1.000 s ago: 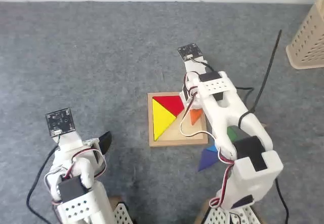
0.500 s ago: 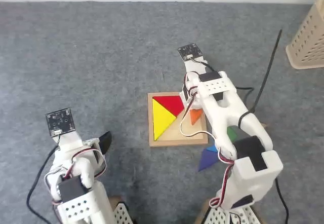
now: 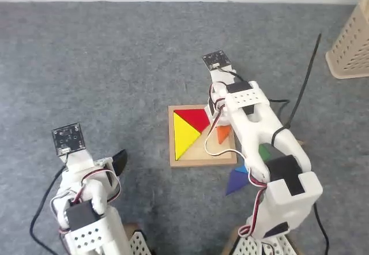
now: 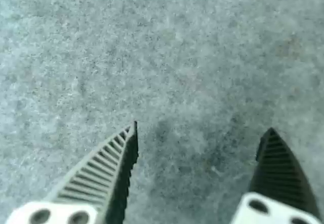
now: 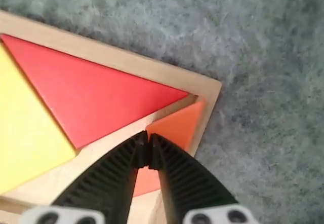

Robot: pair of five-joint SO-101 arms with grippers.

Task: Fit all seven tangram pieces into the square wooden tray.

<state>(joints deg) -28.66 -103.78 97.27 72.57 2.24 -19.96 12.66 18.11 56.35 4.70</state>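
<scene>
The square wooden tray (image 3: 199, 158) lies mid-table with a red triangle (image 3: 193, 118) and a yellow triangle (image 3: 184, 135) seated in it. An orange triangle (image 3: 222, 132) sits at the tray's right side; in the right wrist view this orange triangle (image 5: 174, 126) lies by the tray corner (image 5: 210, 89), next to the red triangle (image 5: 96, 95) and the yellow triangle (image 5: 25, 133). My right gripper (image 5: 148, 144) is shut, its tips pressed together on top of the orange piece. My left gripper (image 4: 202, 130) hangs open over bare carpet, near the front left (image 3: 118, 160).
A green piece (image 3: 266, 150) and a blue piece (image 3: 236, 180) lie on the carpet right of the tray, partly under the right arm (image 3: 253, 128). A perforated beige basket (image 3: 351, 41) stands at the far right. A black cable (image 3: 302, 87) runs beside the right arm.
</scene>
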